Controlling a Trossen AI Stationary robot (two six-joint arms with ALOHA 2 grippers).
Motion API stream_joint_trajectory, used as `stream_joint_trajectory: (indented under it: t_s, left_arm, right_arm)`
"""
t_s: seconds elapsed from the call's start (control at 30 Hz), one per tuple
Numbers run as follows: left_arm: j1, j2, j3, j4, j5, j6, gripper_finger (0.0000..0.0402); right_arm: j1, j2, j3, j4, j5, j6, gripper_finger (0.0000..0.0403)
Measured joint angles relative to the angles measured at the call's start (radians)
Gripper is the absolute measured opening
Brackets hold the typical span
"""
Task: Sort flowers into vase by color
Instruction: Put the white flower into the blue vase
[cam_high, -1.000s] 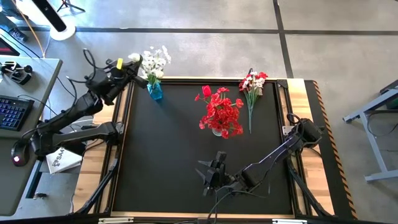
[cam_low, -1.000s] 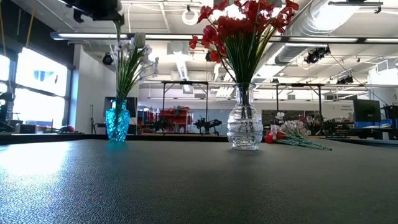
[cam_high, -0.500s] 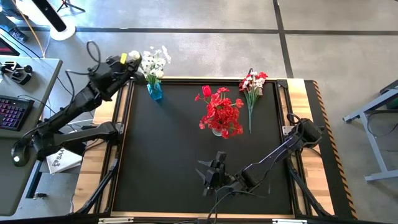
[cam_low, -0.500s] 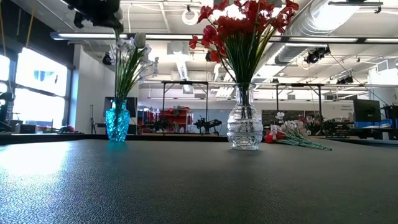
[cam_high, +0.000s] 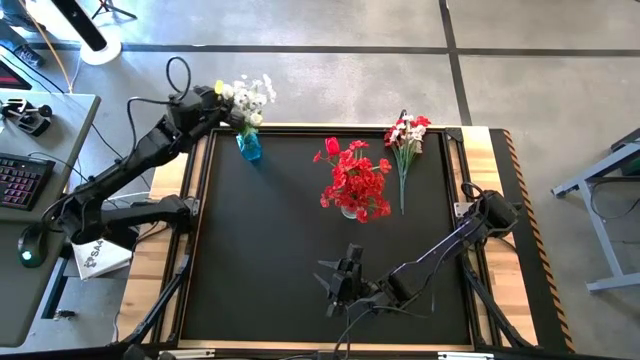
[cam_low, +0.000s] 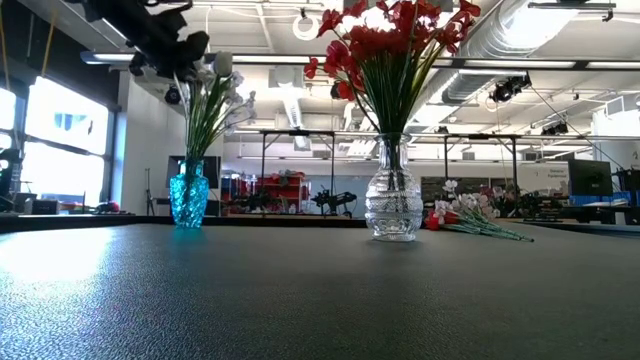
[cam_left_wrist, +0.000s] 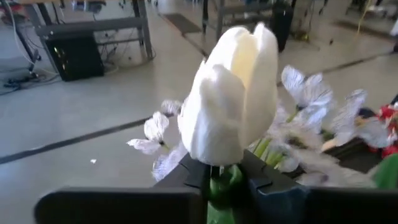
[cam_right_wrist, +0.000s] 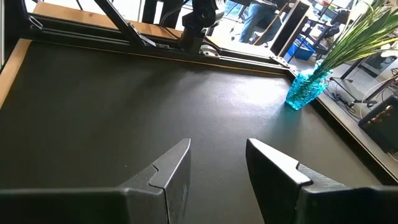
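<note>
A blue vase (cam_high: 249, 147) at the table's far left holds white flowers (cam_high: 250, 98). My left gripper (cam_high: 222, 92) is level with those blossoms, just left of them, shut on a white flower (cam_left_wrist: 233, 93). A clear vase (cam_low: 392, 205) at the table's middle holds red flowers (cam_high: 354, 180). A mixed red and white bunch (cam_high: 404, 140) lies flat on the table at the far right. My right gripper (cam_right_wrist: 217, 165) hovers open over the table's near part (cam_high: 335, 280), with nothing between its fingers. My left gripper pinches the white flower's green stem (cam_left_wrist: 224, 183) between its two fingers, just below the bloom. The bloom (cam_left_wrist: 233, 93) sticks out forward past the fingertips, toward the white flowers in the blue vase. The fingers hide the rest of the stem.
The black mat sits in a raised frame on a wooden table (cam_high: 490, 150). A wide bare stretch of mat (cam_high: 260, 250) lies between the two vases and the near edge. A desk with a keyboard (cam_high: 20, 180) stands left of the table.
My left gripper has moved toward the table's far edge and right, up to the white flowers in the blue vase. It has sunk a little and tipped its fingers downward.
</note>
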Motion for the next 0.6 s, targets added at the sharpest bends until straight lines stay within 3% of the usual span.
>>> stream_joint_trajectory:
  t_s: [0.33,0.6]
  left_arm:
    - [0.012,-0.025,0.01,-0.053,0.078,0.036,0.0121]
    - [0.009,-0.039,0.147,-0.254,0.088,0.064,0.0179]
  right_arm:
    - [0.0,0.0,0.0,0.0,0.0,0.005,0.0149]
    - [0.0,0.0,0.0,0.0,0.0,0.008,0.0149]
